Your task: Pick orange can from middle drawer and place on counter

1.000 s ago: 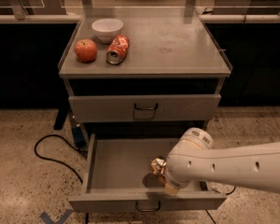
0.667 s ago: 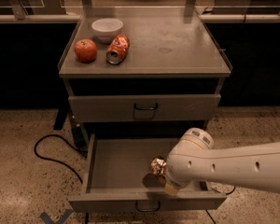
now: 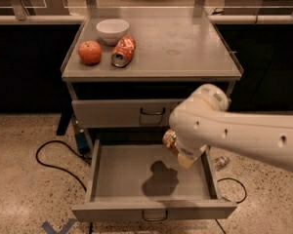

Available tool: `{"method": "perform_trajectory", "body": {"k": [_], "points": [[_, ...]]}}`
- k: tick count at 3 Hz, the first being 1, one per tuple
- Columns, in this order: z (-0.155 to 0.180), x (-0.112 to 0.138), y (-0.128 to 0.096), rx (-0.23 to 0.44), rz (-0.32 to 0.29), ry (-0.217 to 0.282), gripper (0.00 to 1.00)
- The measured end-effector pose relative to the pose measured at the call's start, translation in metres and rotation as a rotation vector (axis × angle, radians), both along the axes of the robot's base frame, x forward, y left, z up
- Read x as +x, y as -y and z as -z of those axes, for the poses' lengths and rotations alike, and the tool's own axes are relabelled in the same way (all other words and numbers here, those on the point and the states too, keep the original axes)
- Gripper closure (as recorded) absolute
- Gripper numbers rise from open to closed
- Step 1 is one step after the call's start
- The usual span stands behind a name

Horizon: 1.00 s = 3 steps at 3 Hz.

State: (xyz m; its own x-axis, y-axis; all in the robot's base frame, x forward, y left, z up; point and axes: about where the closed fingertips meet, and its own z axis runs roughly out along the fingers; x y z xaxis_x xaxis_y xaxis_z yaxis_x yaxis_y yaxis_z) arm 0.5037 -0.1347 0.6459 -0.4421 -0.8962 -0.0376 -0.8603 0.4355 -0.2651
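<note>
Claw [image 3: 179, 150] low at centre, largely hidden behind the pale arm [image 3: 244, 133] reaching in from the right. Clamped on the can [image 3: 169, 139], held at the claw's left side, clear of the floor beneath. Directly below the claw: open drawer [image 3: 118, 172], pulled well out, with a dark shadow [image 3: 159, 179] on its bare bottom. Just behind the claw: shut top drawer [image 3: 112, 113]. Above and beyond: counter [image 3: 185, 48]. Far up and left of the claw on it: apple [image 3: 90, 52], red can [image 3: 123, 51] lying on its side, white bowl [image 3: 112, 30] behind them.
</note>
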Motion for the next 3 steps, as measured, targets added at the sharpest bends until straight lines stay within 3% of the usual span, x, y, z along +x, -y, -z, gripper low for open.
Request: {"method": "perform_trajectory", "body": {"k": [1,3], "points": [[-0.106,0.041,0.006,-0.069,0.054,0.116,1.00],[-0.120,0.037,0.014,-0.097,0.084,0.094,1.00]]}}
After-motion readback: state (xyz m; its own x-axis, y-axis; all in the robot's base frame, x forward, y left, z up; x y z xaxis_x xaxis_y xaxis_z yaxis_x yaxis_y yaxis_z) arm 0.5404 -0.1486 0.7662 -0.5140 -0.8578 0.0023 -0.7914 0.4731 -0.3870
